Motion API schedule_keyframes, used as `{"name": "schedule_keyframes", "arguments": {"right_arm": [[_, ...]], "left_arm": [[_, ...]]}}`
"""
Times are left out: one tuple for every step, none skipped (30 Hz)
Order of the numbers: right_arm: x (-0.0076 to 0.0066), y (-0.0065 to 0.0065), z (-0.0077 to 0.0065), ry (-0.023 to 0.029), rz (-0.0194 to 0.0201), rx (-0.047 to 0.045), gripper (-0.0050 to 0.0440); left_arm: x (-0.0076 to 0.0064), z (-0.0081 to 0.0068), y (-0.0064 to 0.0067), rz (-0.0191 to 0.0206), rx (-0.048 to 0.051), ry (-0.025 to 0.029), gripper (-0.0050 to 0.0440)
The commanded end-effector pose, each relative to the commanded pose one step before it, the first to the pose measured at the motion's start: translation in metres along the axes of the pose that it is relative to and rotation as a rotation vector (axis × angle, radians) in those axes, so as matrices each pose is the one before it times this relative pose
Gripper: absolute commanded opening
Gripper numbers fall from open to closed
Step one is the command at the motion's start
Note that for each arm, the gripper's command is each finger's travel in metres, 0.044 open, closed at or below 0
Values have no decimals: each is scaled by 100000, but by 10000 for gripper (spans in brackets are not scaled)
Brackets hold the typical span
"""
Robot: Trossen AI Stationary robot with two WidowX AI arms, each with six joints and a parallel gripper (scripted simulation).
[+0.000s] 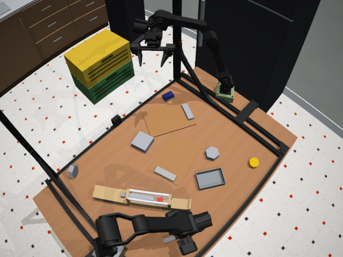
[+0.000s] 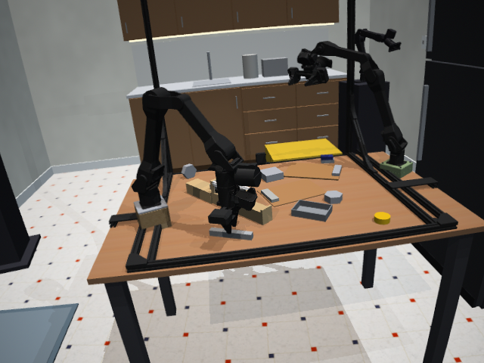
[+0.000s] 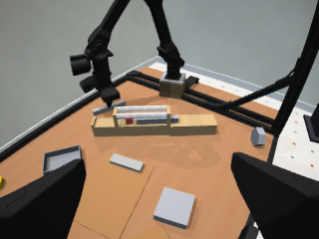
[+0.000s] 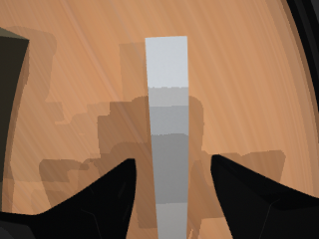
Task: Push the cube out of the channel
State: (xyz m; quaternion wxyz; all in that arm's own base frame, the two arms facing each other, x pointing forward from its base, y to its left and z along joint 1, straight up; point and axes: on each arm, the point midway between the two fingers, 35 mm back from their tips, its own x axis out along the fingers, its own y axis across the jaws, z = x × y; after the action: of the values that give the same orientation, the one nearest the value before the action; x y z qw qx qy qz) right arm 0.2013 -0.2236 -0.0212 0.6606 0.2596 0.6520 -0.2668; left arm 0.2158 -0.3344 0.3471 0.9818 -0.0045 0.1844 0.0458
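Observation:
The tan channel (image 1: 143,196) lies near the table's front edge, with clear side rails. The red cube (image 1: 159,199) sits inside it toward the short ledge end (image 1: 181,204). A grey bar (image 1: 141,196) lies in the channel beside the cube. My right gripper (image 1: 186,246) hangs low over a loose grey bar (image 4: 167,139) on the table in front of the channel. Its fingers stand open on either side of the bar, not touching it. My left gripper (image 1: 152,59) is open and empty, high beyond the table's far edge. The channel also shows in the left wrist view (image 3: 155,121).
A grey tray (image 1: 209,178), a grey hexagon block (image 1: 211,152) and a yellow disc (image 1: 253,162) lie right of the channel. A grey slab (image 1: 142,141), two cardboard sheets with grey bars (image 1: 165,173) and a blue block (image 1: 168,95) lie behind. Stacked crates (image 1: 99,65) stand off the table.

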Motion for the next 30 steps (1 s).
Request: {"name": "schedule_keyframes", "arguments": {"right_arm": [[948, 116, -419, 1505, 498, -219, 200], [163, 1, -13, 0, 0, 0, 200], [163, 1, -14, 0, 0, 0, 200], [0, 0, 0, 0, 0, 0, 200], [0, 0, 0, 0, 0, 0, 200], [163, 1, -15, 0, 0, 0, 200], [160, 1, -16, 0, 0, 0, 200], [126, 1, -13, 0, 0, 0, 200], [76, 1, -8, 0, 0, 0, 200], [25, 0, -3, 0, 0, 0, 200], [0, 0, 0, 0, 0, 0, 200], [0, 0, 0, 0, 0, 0, 200], [0, 0, 0, 0, 0, 0, 200], [0, 0, 0, 0, 0, 0, 200], [0, 0, 0, 0, 0, 0, 200], [-302, -89, 229, -855, -449, 125, 176], [0, 0, 0, 0, 0, 0, 152], [0, 0, 0, 0, 0, 0, 145], [0, 0, 0, 0, 0, 0, 139], [0, 0, 0, 0, 0, 0, 132], [0, 0, 0, 0, 0, 0, 132], [0, 0, 0, 0, 0, 0, 132], [0, 0, 0, 0, 0, 0, 125], [0, 0, 0, 0, 0, 0, 119], [0, 0, 0, 0, 0, 0, 112], [0, 0, 0, 0, 0, 0, 105], [0, 0, 0, 0, 0, 0, 99], [0, 0, 0, 0, 0, 0, 92], [0, 0, 0, 0, 0, 0, 85], [0, 0, 0, 0, 0, 0, 79]], "left_arm": [[43, 54, 37, 240, -70, -280, 400], [0, 0, 0, 0, 0, 0, 400], [0, 0, 0, 0, 0, 0, 400], [0, 0, 0, 0, 0, 0, 400], [0, 0, 0, 0, 0, 0, 400], [0, 0, 0, 0, 0, 0, 400], [0, 0, 0, 0, 0, 0, 400], [0, 0, 0, 0, 0, 0, 400], [0, 0, 0, 0, 0, 0, 400], [0, 0, 0, 0, 0, 0, 400], [0, 0, 0, 0, 0, 0, 400], [0, 0, 0, 0, 0, 0, 400], [0, 0, 0, 0, 0, 0, 400], [0, 0, 0, 0, 0, 0, 400], [0, 0, 0, 0, 0, 0, 400], [0, 0, 0, 0, 0, 0, 400], [0, 0, 0, 0, 0, 0, 400], [0, 0, 0, 0, 0, 0, 400], [0, 0, 0, 0, 0, 0, 400], [0, 0, 0, 0, 0, 0, 400], [0, 0, 0, 0, 0, 0, 400], [0, 0, 0, 0, 0, 0, 400], [0, 0, 0, 0, 0, 0, 400], [0, 0, 0, 0, 0, 0, 400], [0, 0, 0, 0, 0, 0, 400], [0, 0, 0, 0, 0, 0, 400], [0, 0, 0, 0, 0, 0, 400], [0, 0, 0, 0, 0, 0, 400], [0, 0, 0, 0, 0, 0, 400], [0, 0, 0, 0, 0, 0, 400]]}}
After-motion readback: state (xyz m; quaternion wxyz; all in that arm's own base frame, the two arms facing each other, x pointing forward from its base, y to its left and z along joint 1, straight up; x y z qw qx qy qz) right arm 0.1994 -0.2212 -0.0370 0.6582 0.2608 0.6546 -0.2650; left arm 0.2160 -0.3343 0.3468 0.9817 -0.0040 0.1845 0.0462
